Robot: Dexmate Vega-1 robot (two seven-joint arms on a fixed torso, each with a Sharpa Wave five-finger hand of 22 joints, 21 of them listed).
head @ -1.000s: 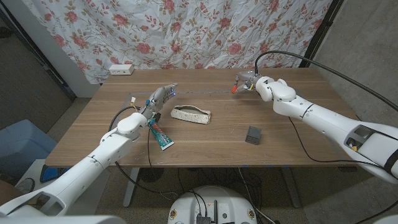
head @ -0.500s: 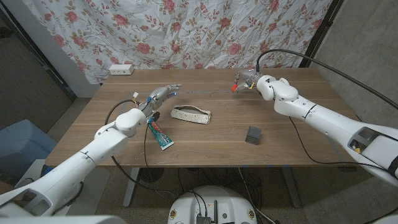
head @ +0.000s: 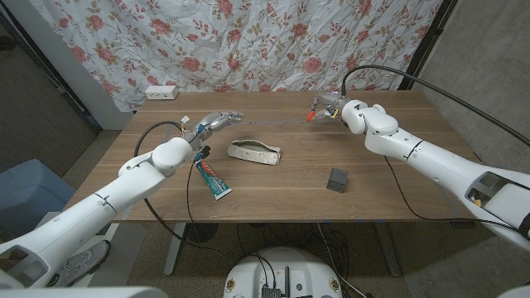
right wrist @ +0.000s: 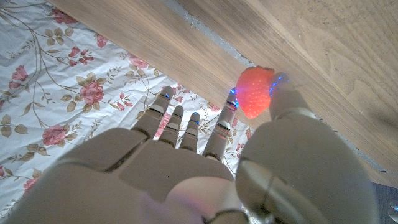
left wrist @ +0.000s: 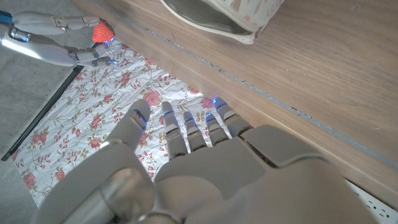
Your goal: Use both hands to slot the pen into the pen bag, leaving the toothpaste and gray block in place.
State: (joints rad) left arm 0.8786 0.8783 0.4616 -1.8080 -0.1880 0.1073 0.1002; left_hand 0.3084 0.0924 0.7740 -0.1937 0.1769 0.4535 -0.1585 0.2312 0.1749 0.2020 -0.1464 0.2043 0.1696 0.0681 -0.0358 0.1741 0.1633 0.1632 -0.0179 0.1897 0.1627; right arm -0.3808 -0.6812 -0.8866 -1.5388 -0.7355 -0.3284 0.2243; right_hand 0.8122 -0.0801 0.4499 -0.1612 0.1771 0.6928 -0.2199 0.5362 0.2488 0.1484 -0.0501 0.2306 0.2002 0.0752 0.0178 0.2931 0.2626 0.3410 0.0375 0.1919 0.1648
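Note:
The beige floral pen bag [head: 253, 152] lies at mid-table, and its open mouth [left wrist: 224, 15] shows in the left wrist view. My left hand [head: 214, 124] hovers just behind the bag's left end with its fingers [left wrist: 186, 127] stretched out and nothing in them. At the back right, my right hand [head: 335, 108] pinches the pen by its red strawberry-shaped end [head: 311, 117] [right wrist: 254, 92] between thumb and a finger; the rest of the pen is hidden. The toothpaste tube [head: 214, 180] lies front left of the bag. The gray block [head: 337, 179] sits to the front right.
A white power strip [head: 161, 92] lies at the table's back left corner. A floral curtain [head: 273, 41] hangs behind the table. Cables trail from both arms, one across the back right of the table [head: 389, 73]. Bare wood lies between the bag and my right hand.
My left arm has swung outward to the left, and its hand has crept a little toward the back of the table. The right hand and the objects have stayed put.

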